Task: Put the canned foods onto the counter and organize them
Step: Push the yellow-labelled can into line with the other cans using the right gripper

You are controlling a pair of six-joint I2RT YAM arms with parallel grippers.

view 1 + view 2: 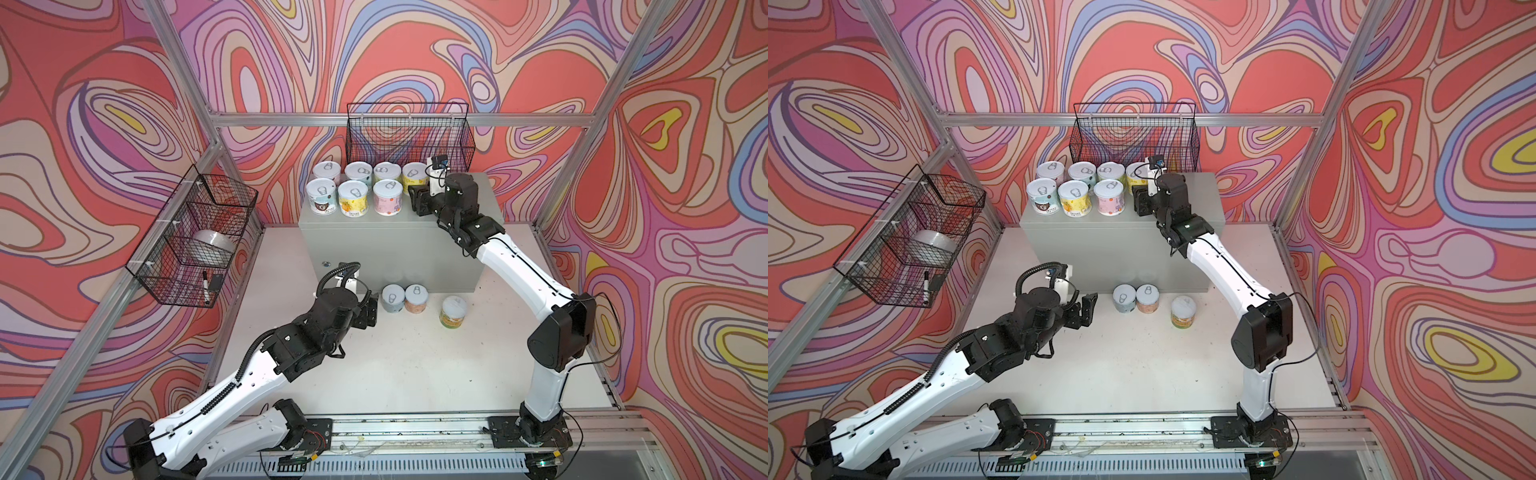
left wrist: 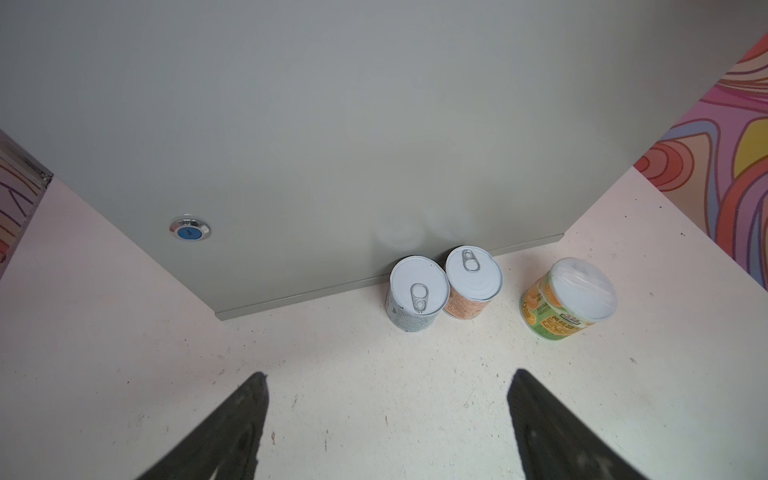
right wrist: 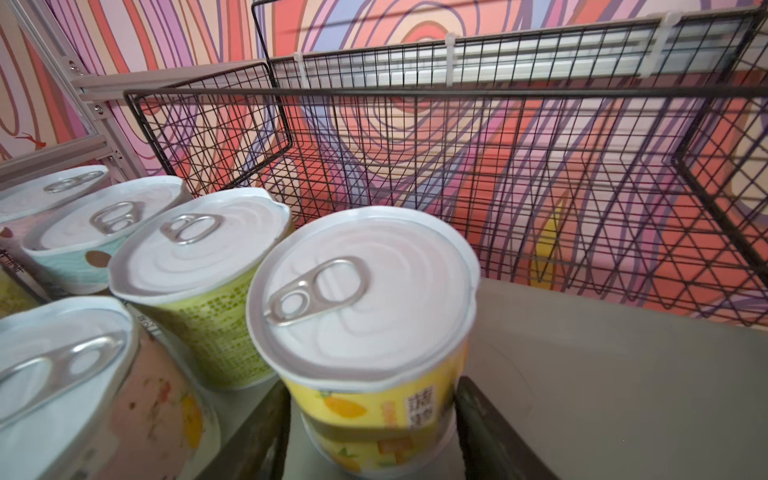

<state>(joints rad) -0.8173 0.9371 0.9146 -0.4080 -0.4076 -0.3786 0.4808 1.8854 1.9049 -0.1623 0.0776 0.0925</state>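
Several canned foods stand in two rows at the left end of the grey counter [image 1: 478,208]. At the right end of the back row, my right gripper [image 3: 370,386] is shut on the yellow can [image 3: 365,299], which rests on the counter top [image 1: 1200,195]. On the white tabletop in front of the counter stand a grey can [image 2: 417,291], a pink-orange can [image 2: 473,278] and a green-orange can with a plain cap [image 2: 569,295]. To the left of these, well above the table, my left gripper [image 2: 388,374] is open and empty.
An empty black wire basket [image 1: 407,137] hangs on the wall just behind the counter's cans. A second wire basket [image 1: 195,232] on the left wall holds a silver tape roll [image 1: 210,245] and a marker [image 1: 205,286]. The counter front bears a round lock [image 2: 189,229].
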